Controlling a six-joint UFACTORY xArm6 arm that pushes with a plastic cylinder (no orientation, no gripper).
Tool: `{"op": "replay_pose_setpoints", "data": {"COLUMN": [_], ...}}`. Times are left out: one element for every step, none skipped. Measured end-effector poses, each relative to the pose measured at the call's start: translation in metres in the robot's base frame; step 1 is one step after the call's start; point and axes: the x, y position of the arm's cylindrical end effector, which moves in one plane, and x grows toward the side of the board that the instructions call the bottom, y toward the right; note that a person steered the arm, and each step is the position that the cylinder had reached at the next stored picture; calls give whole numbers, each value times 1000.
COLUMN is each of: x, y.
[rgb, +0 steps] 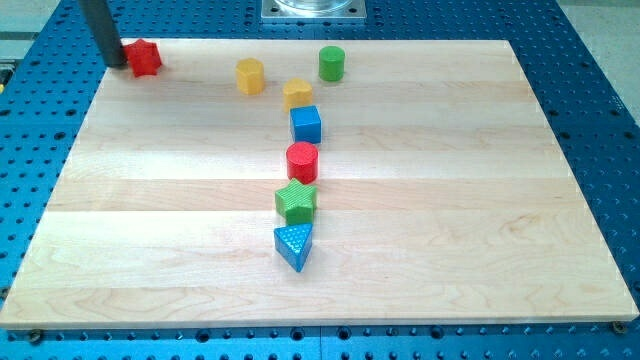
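Observation:
My tip rests at the view's top left corner of the wooden board, just left of a red star block and touching or nearly touching it. Farther right lie a yellow hexagonal block, a yellow block of unclear shape and a green cylinder. Down the middle run a blue cube, a red cylinder, a green star and a blue triangle, each close to the one above it.
The board lies on a blue perforated table. A metal base plate stands at the view's top centre, beyond the board's far edge.

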Motion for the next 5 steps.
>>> {"op": "replay_pose_setpoints", "data": {"x": [7,27,78,109,83], "y": [69,32,68,129,187]}}
